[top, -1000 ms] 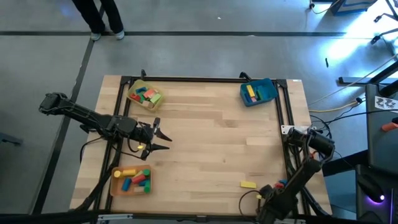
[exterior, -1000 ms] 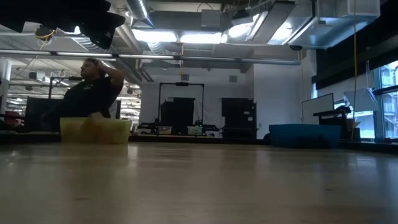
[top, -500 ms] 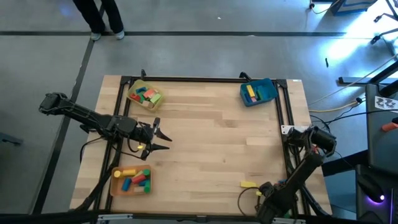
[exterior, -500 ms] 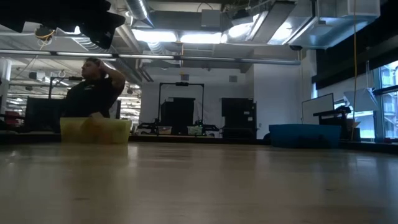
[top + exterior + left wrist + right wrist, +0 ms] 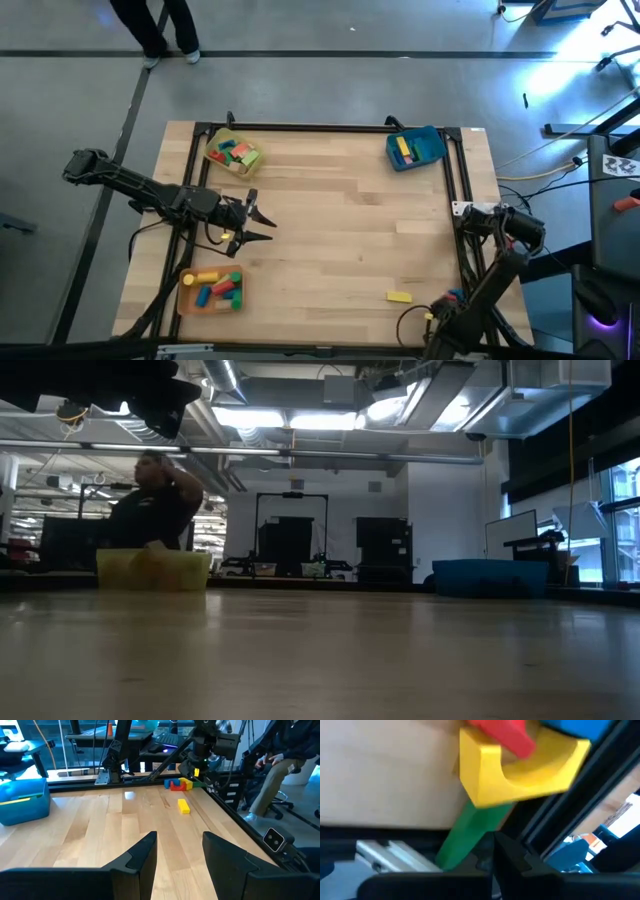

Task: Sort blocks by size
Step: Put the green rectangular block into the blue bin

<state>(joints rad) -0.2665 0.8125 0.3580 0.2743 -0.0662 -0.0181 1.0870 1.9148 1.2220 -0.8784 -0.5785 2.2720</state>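
My left gripper (image 5: 271,229) is open and empty over the left half of the table; its two fingers also show in the left wrist view (image 5: 179,837). My right gripper (image 5: 440,318) is at the table's near right corner, close over a small heap of blocks (image 5: 179,783). The right wrist view shows that heap close up: a yellow arch (image 5: 520,765), a red block (image 5: 502,732), a blue block (image 5: 575,727) and a green bar (image 5: 470,832) beside the black frame rail (image 5: 560,825). A yellow bar (image 5: 399,297) lies alone on the table.
A yellow tray (image 5: 232,152) with blocks stands at the far left, a blue tray (image 5: 415,147) with a yellow block at the far right, and an orange tray (image 5: 210,290) with blocks at the near left. A black frame (image 5: 330,127) rims the table. A person (image 5: 150,500) sits beyond.
My right arm has swung a little toward the table's near right corner. The blocks and trays have stayed where they were.
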